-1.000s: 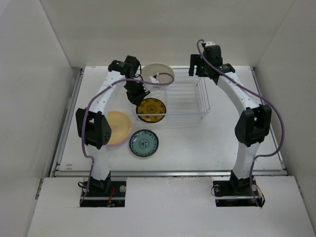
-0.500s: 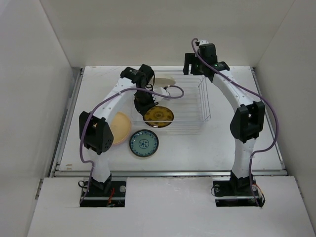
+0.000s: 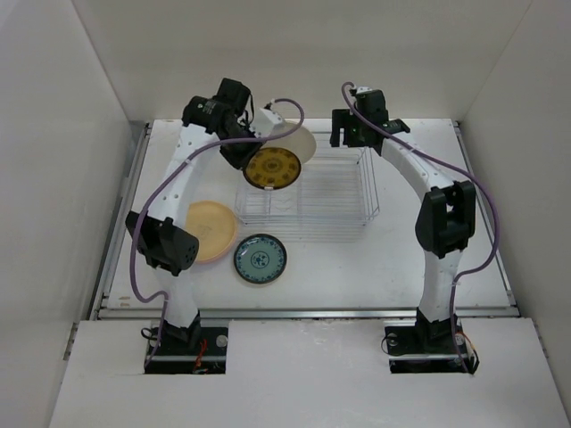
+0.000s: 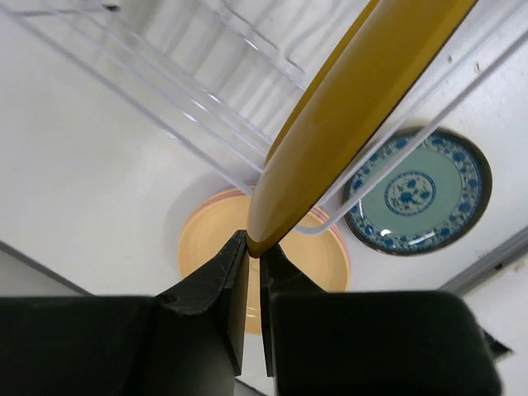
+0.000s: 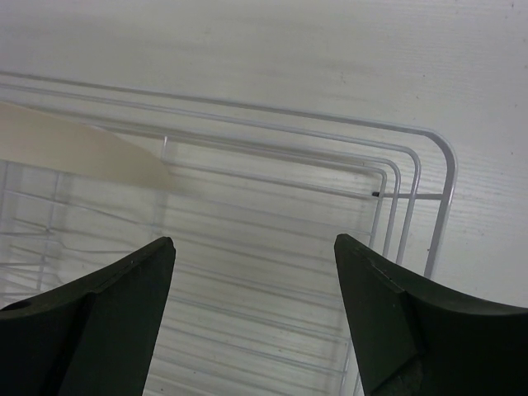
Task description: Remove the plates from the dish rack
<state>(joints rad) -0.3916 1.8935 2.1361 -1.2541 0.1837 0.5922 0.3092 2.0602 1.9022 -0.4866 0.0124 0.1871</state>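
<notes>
left arm pinching an amber plate over the rack, right arm just hovering

far left on the white table (image 3: 401, 259) there's a round peach-tan plate (image 3: 210, 230) lying flat. just to its right is a smaller teal-green patterned plate (image 3: 260, 259), close to it but apart, and also flat.

above those, the left gripper (image 4: 254, 245) has its jaws pressed together on the rim of the round amber patterned plate (image 3: 272, 168). that plate is off the table, tilted with its face towards the camera, over the left end of the silvery-white wire dish rack (image 3: 370, 192).

right behind it a larger round cream plate (image 3: 293, 136) leans at the rack's far left corner.

the right gripper (image 5: 252, 247) hangs above the rack's far right corner with its fingers spread wide and nothing between them.
</notes>
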